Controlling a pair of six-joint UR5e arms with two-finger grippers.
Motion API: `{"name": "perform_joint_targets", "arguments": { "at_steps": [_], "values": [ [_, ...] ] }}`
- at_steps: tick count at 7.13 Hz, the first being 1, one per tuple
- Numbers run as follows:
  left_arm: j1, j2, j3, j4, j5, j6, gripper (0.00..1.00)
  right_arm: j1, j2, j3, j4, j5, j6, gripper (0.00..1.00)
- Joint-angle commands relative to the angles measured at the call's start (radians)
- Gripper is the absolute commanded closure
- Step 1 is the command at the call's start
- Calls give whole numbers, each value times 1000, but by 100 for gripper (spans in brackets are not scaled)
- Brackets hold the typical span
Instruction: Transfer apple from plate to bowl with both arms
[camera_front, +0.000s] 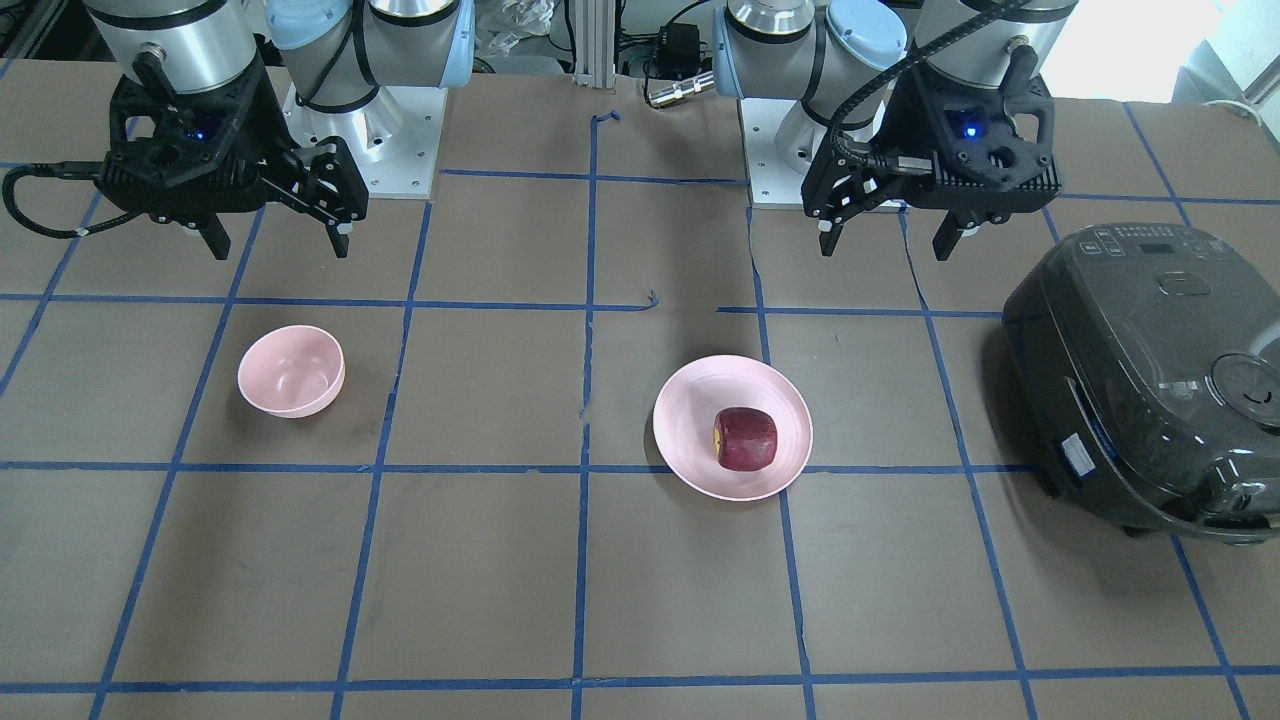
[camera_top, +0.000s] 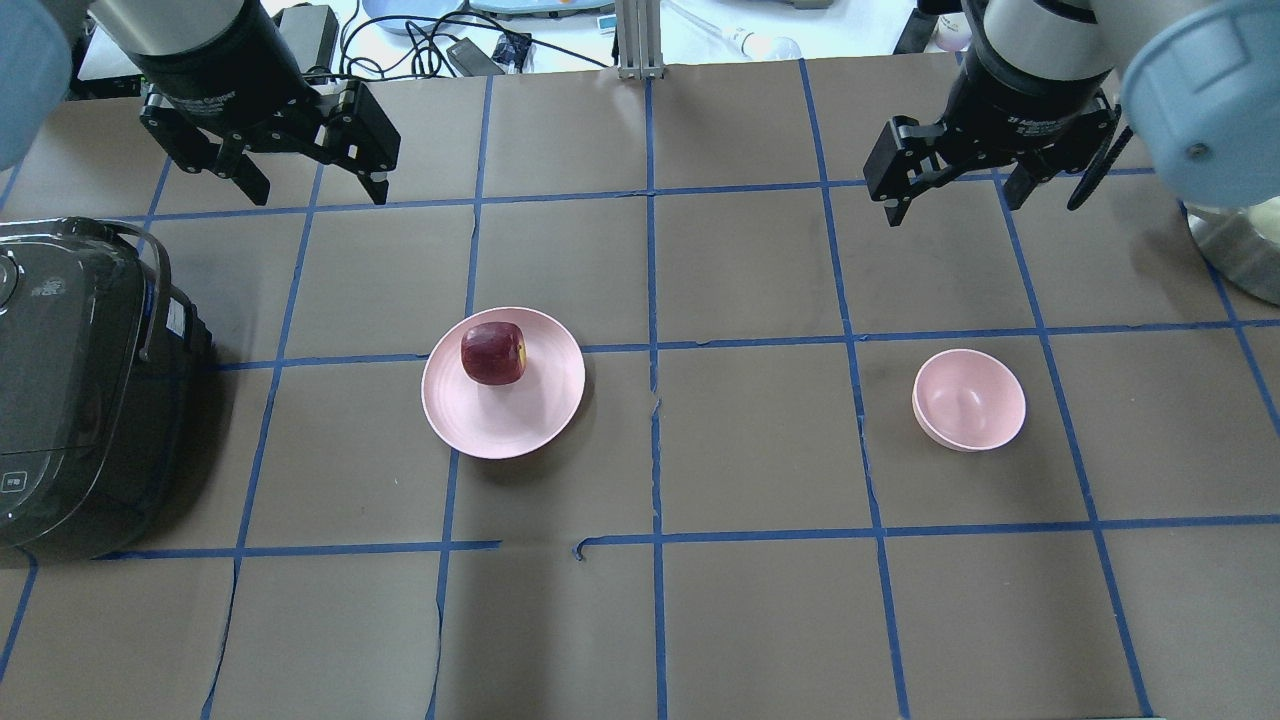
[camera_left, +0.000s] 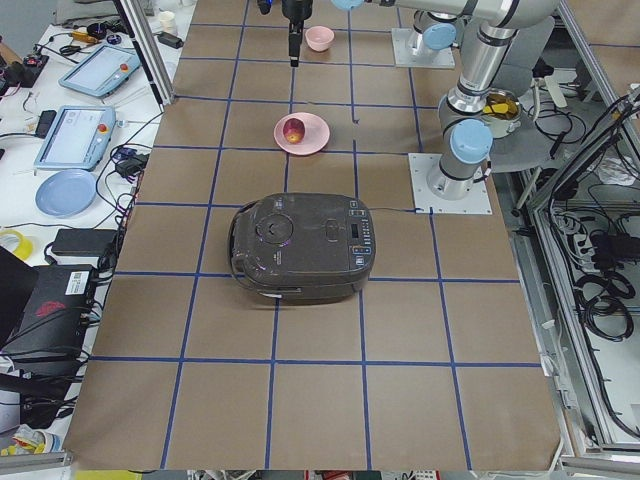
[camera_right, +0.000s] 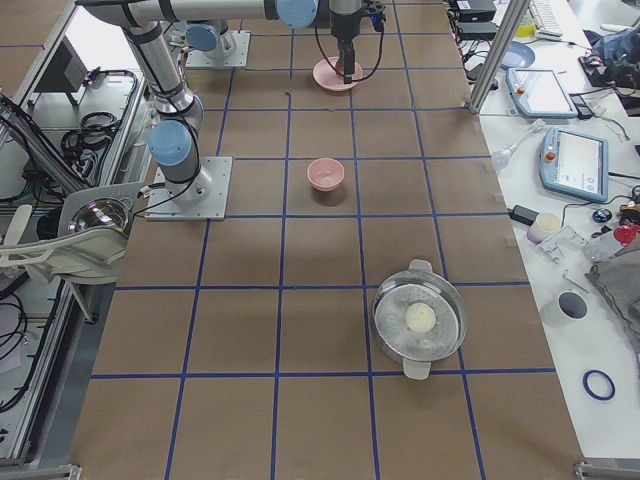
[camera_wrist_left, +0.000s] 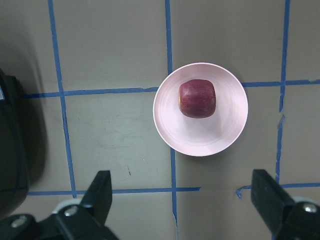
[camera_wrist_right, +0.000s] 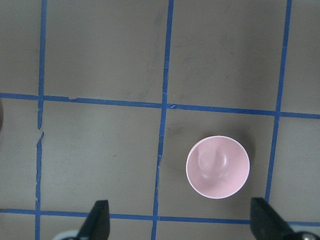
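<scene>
The dark red apple (camera_front: 745, 438) lies on the pale pink plate (camera_front: 690, 400), toward its side away from me; both show in the overhead view, apple (camera_top: 492, 353) and plate (camera_top: 510, 425), and in the left wrist view, apple (camera_wrist_left: 198, 98) and plate (camera_wrist_left: 200, 142). The small pink bowl (camera_top: 968, 399) stands empty on the right half and shows in the right wrist view (camera_wrist_right: 218, 167). My left gripper (camera_top: 318, 195) hangs open and empty, high above the table beyond the plate. My right gripper (camera_top: 955, 205) hangs open and empty, high above the table beyond the bowl.
A dark rice cooker (camera_top: 70, 380) sits at the table's left end, left of the plate. A lidded metal pot (camera_right: 420, 320) stands near the table's right end. Blue tape lines grid the brown table.
</scene>
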Motion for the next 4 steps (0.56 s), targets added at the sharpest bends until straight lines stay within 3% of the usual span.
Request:
{"name": "perform_joint_targets", "arguments": {
  "at_steps": [1,4],
  "values": [
    [0,3,-10,0,1,0,0,0,-9,4,1,-1,0,0],
    [0,0,-17,23,1,-2,0,-23,-9,4,2,6,-33,0]
  ]
}}
